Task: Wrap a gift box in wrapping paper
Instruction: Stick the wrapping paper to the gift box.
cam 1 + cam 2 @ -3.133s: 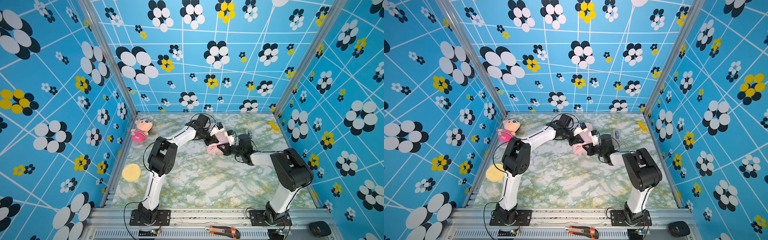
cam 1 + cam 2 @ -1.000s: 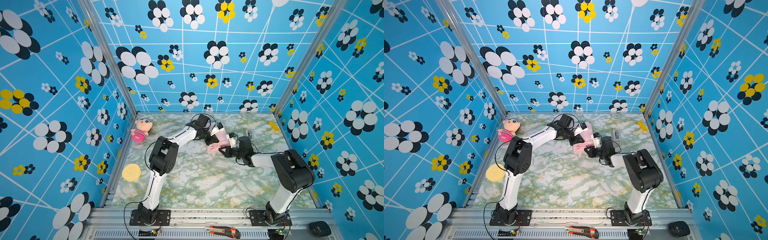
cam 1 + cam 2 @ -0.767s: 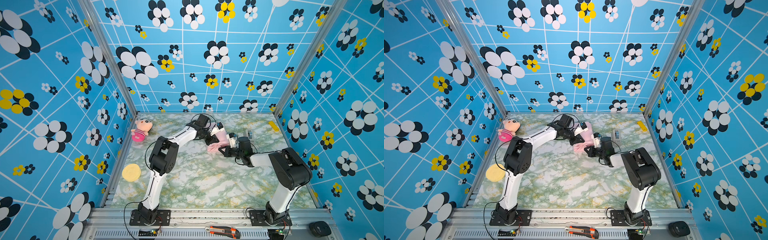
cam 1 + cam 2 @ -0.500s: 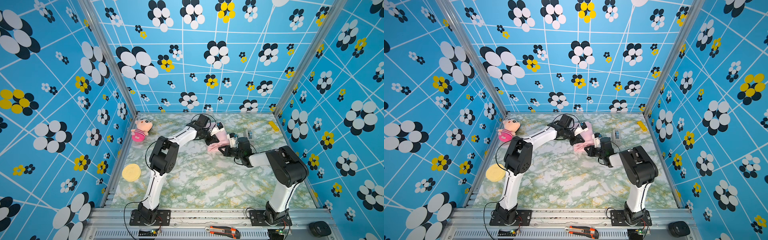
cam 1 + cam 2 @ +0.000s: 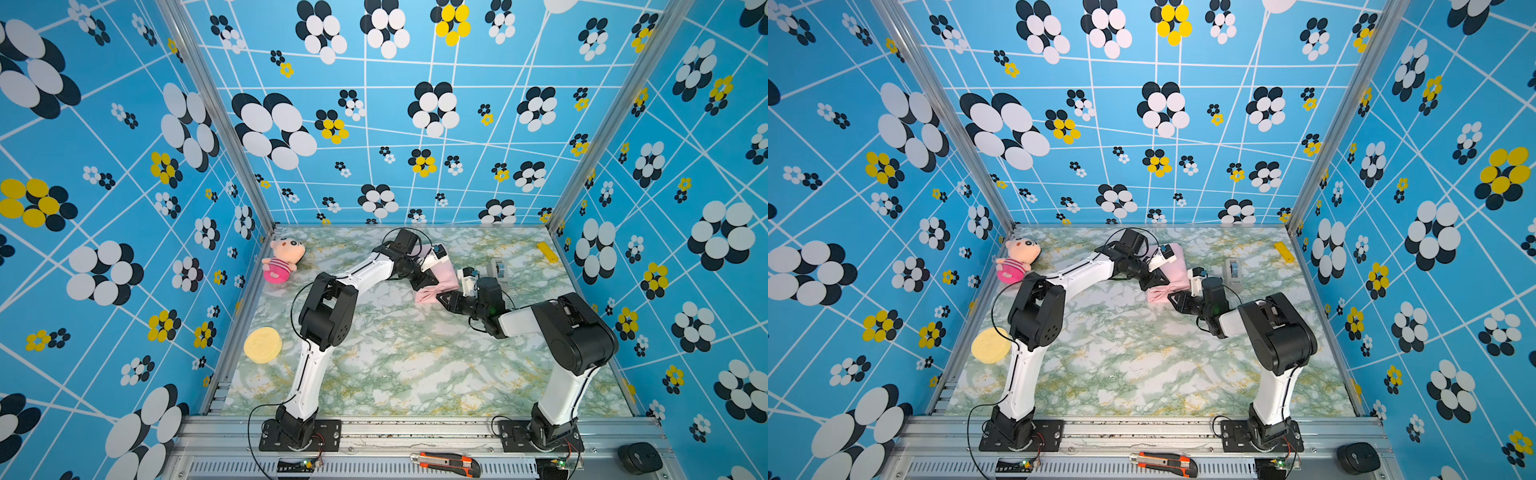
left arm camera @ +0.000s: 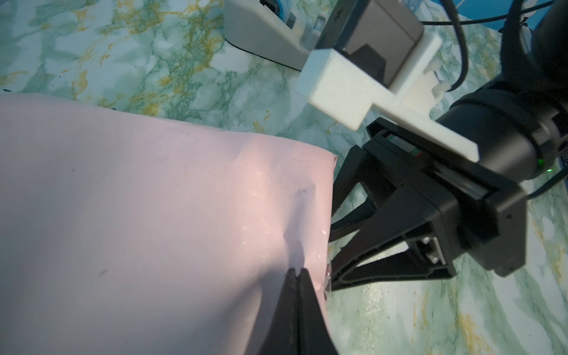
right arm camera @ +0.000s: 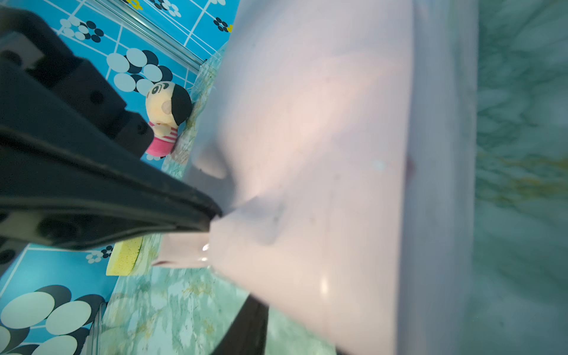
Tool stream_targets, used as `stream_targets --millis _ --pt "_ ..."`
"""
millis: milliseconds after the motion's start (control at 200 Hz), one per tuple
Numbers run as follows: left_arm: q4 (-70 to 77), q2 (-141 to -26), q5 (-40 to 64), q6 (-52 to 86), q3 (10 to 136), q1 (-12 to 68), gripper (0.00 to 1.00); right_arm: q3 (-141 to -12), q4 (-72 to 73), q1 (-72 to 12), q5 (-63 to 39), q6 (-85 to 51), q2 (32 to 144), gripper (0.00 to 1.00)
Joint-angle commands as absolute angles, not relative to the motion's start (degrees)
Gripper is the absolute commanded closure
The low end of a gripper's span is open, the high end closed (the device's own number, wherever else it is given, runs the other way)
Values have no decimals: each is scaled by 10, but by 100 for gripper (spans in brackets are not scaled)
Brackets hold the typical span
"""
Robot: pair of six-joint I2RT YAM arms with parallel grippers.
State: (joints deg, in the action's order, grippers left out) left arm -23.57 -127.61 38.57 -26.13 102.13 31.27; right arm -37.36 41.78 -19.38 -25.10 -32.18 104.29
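Pale pink creased wrapping paper [image 6: 153,215] lay pinned under the closed left gripper [image 6: 296,272], so the right gripper [image 6: 330,255], jaws apart, needed to pinch its loose end squarely.

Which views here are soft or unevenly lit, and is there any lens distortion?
Right wrist view: the pale pink wrapping paper and the green marbled table look soft and out of focus. Left wrist view: sharp but dim, with a warm patch on the paper and a shadow at the shut left gripper tip. In both top views: bright, even and sharp, but the aluminium corner posts splay outward from wide-angle distortion.
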Motion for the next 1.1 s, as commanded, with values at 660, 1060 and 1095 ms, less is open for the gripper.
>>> stream_targets --millis 660,1060,1095 --pt "-241 -1295 381 -260 1018 310 97 -389 368 -229 -214 -309 996 100" --pt "-241 -1296 385 -259 1019 310 96 -449 388 -229 -183 -305 1053 100" --pt "-242 -1296 386 -259 1019 310 96 -453 391 -229 -182 -305 1054 100"
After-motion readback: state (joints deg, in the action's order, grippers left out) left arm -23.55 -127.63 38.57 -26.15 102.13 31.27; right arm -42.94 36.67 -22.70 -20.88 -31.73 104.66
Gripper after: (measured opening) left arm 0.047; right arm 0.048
